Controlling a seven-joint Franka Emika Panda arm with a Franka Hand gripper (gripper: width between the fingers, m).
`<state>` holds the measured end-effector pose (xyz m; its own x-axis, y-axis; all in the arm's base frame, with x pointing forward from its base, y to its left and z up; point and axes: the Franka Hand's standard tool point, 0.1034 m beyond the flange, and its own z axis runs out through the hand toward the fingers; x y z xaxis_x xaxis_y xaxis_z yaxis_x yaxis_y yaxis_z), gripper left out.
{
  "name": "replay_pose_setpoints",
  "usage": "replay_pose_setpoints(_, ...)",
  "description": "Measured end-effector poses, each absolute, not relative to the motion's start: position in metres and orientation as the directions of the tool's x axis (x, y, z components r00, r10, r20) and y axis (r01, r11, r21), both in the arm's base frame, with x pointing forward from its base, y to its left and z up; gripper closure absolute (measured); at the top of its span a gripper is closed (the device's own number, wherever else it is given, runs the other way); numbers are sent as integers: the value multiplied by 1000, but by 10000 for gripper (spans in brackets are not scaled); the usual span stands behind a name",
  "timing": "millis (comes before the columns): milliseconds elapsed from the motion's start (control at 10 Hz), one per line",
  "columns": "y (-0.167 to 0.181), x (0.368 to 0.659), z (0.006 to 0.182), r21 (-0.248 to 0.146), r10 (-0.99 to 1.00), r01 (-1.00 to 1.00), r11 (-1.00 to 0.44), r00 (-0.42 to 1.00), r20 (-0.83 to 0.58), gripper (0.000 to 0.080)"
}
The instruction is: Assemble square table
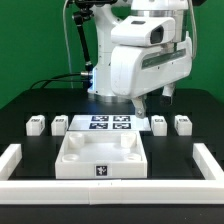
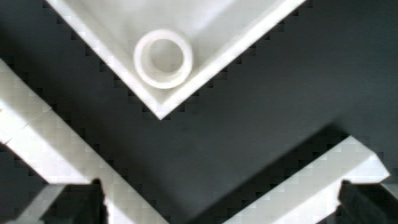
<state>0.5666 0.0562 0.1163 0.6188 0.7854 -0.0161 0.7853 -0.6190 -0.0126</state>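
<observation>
Square tabletop (image 1: 100, 160): is lying on the table (image 1: 35, 150) at front centre, just behind the border rail (image 1: 160, 190)
Marker board (image 1: 108, 124): is lying just behind the tabletop
Left legs: two are sitting side by side on the exterior view's left of the board, outer leg (image 1: 37, 125), inner leg (image 1: 58, 124) just beside it
Right legs: two are sitting side by side on the exterior view's right, inner leg (image 1: 159, 124), outer leg (image 1: 182, 124)
Robot arm (image 1: 140, 55): is hanging over the table on the exterior view's right of the tabletop
</observation>
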Motion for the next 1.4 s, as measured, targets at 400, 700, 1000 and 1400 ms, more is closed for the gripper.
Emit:
replay_pose_setpoints(400, 56, 567, 116, -13, 785, 785, -619, 619, -16, 150)
replay_pose_setpoints(700, 56, 567, 116, -13, 785, 785, -619, 619, -16, 150)
replay_pose_setpoints(1000, 56, 566, 116, -13, 786, 785, -619, 619, -16, 150)
replay_pose_setpoints(1400, 29, 529, 105, -28, 912, 912, -409, 408, -26, 150)
